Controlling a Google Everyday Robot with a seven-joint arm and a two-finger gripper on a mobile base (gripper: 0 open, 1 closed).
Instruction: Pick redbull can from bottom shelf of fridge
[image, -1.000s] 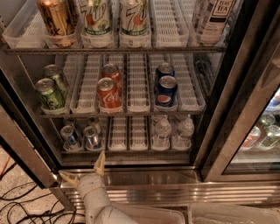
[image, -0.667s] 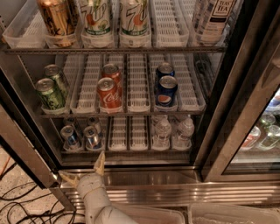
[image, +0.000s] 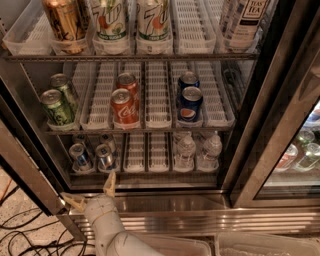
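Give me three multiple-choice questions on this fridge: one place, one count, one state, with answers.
1. Where on the bottom shelf do the redbull cans stand? A) left lanes B) middle lanes C) right lanes
2. How many red Coca-Cola cans stand on the middle shelf? A) one B) two C) four
3. What state is the gripper in? A) shut on a can B) open, empty C) out of view
1 A: they fill the two leftmost lanes. 2 B: one stands behind the other. 3 B: its jaws are spread, holding nothing, outside the fridge at lower left.
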